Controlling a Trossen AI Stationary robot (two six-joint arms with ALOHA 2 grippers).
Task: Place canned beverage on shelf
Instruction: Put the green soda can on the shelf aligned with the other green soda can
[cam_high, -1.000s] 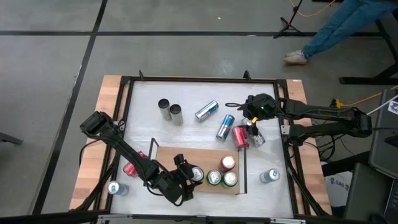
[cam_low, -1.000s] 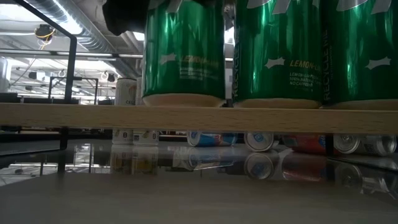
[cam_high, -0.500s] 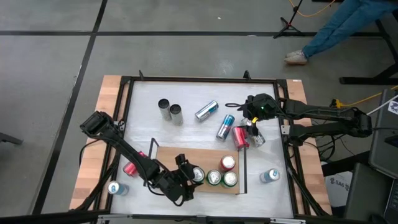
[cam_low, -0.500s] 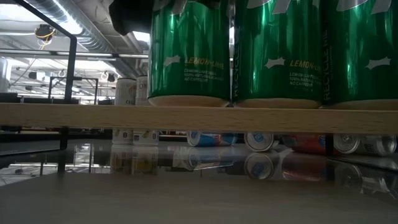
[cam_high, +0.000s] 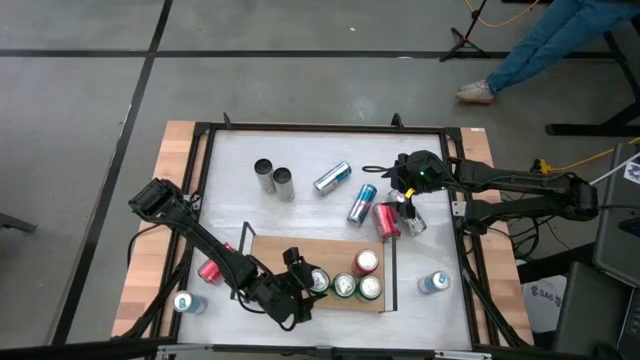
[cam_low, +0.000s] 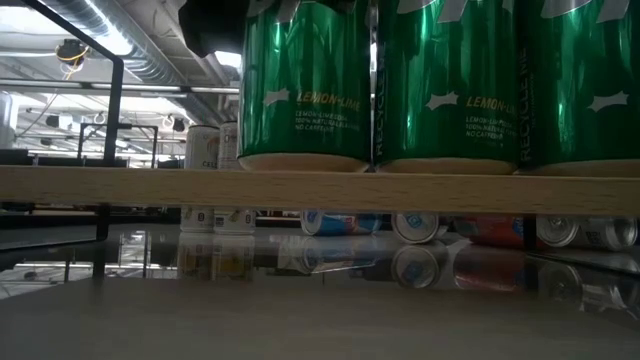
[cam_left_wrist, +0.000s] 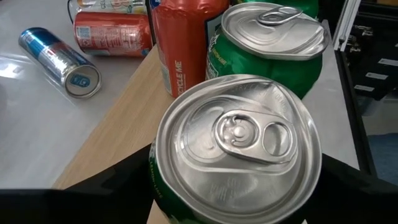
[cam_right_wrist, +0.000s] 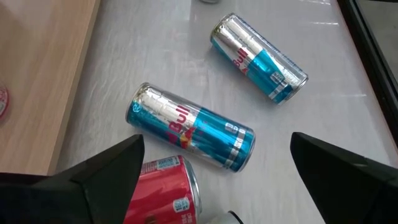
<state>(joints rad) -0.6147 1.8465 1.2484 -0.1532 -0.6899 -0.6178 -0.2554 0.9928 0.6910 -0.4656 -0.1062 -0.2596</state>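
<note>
The white tabletop (cam_high: 300, 160) carries the shelf (cam_high: 270, 255), on which a green can (cam_left_wrist: 236, 149) is stood upright beside two green cans and a red one. The left gripper (cam_high: 297, 285) is clamped on it: placement is judged nearly complete, release being required next. The right gripper (cam_right_wrist: 211, 186) is held open over two fallen blue cans.

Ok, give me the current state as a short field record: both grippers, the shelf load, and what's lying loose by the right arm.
left gripper: shut on green can, at the shelf's middle
right gripper: open, above lying cans, holding nothing
shelf: four upright cans, counting the held one: three green, one red
under right gripper: two blue-silver slim cans and a red can, all on their sides
</note>
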